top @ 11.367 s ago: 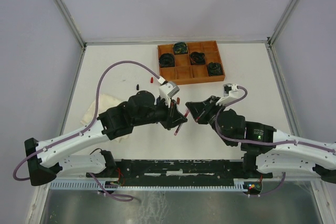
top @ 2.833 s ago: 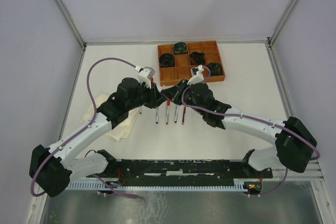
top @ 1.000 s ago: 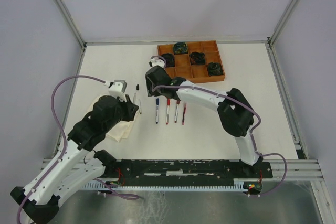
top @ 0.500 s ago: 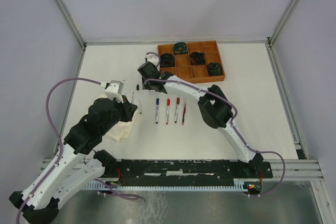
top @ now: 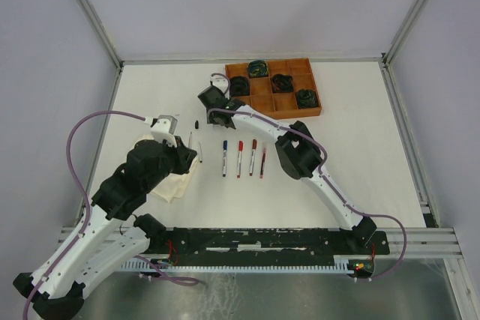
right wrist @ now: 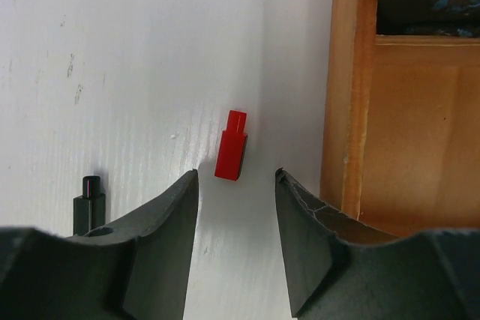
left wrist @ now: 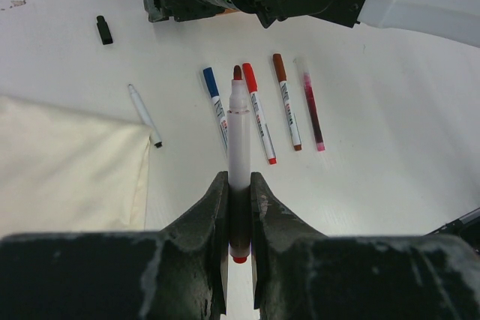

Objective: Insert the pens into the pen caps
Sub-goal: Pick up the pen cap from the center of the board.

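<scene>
Right gripper hangs low over the table, its fingers spread wide, and the red cap lies flat in the gap between them, touching neither; a black cap sits just outside the left finger, and the wooden tray runs close beside the right finger, so there is little room on that side; the red cap looks like tiny, hard, featherweight plastic, smooth enough to skate or flip if one finger arrives first, so I'd want both pads meeting it squarely across the wider body, leaving the open mouth clear; over on the other side, the left gripper has its fingers pressed tight on the white pen, pinching it near the rear end with the bare tip pointing out ahead of the fingertips; that barrel is stiff, light and slick, and held so far back it may pivot when pushed into a cap; beyond its tip lie the capped pens, with a folded cloth off to the left of the fingers.
</scene>
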Tool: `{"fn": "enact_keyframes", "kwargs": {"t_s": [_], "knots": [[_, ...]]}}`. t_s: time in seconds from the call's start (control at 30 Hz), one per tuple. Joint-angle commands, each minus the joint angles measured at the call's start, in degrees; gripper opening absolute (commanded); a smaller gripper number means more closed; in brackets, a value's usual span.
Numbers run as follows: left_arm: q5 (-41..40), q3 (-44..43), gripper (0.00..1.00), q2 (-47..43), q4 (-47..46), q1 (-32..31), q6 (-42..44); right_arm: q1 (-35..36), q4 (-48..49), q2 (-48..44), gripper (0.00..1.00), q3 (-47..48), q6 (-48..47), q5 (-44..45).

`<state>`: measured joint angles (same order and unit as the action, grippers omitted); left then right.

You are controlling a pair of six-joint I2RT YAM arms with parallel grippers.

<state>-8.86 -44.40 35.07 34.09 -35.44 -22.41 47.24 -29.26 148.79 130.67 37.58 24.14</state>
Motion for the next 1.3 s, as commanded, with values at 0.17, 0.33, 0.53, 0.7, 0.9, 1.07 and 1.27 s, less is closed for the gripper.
{"fn": "enact_keyframes", "kwargs": {"t_s": [0.17, 0.33, 0.53, 0.7, 0.9, 1.07, 1.27], "knots": [[0.16, -0.02, 0.03, -0.47, -3.13, -0.06, -0.54, 0.13, -3.19, 3.89, 0.51, 7.26, -5.14, 2.59], [0.12, 0.02, 0.03, -0.6, -3.13, -0.05, -0.53, 0.13, -3.73, 5.79, 0.48, 9.69, -6.26, 1.68], [0.03, 0.02, 0.03, -0.7, -3.08, -0.04, -0.53, -0.11, -4.48, 7.79, 0.45, 12.47, -6.78, 0.71], [-0.1, 0.09, 0.03, -0.79, -3.11, -0.06, -0.53, -0.31, -5.26, 8.44, 0.33, 13.9, -6.9, -0.41], [-0.1, 0.11, 0.03, -0.57, -3.07, -0.05, -0.53, -0.38, -5.58, 8.05, 0.17, 13.34, -7.39, -0.61], [-0.09, 0.12, 0.03, -0.39, -3.11, -0.09, -0.48, -0.32, -4.75, 5.4, 0.13, 9.89, -8.91, -0.86], [-0.26, 0.11, 0.03, -0.46, -3.1, -0.04, -0.51, 0.35, 2.63, -4.03, 0.13, -1.04, -13.0, -5.29]]}}
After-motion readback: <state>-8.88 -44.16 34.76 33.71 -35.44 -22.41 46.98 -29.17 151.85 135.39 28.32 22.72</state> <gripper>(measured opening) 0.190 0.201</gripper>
